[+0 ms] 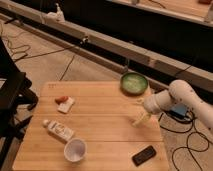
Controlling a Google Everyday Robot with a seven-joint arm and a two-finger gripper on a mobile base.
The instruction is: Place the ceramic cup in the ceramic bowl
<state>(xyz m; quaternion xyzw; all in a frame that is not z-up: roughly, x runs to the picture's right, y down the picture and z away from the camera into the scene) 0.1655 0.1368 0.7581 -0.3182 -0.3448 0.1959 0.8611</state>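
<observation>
Near the front edge of the wooden table [100,114], the ceramic cup [75,150] is sitting with its wide mouth turned toward the camera. Whether it is standing upright or leaning is hard to tell. A white tube [58,130] is lying just beside it, so a careless approach is risking a push on the tube. It is also risking a knock on the cup itself, which could then roll toward the edge. The gripper [141,119] is hovering over the right part of the table, well apart from the cup, with its fingers spread and nothing between them. The ceramic bowl [134,83] is sitting at the far right edge, near the arm [182,95]. A cup released off-centre there is probably going to strike the rim or tip the bowl off. The pale fingertips are blending with the wood, and the arm is being cut off by the right border.
</observation>
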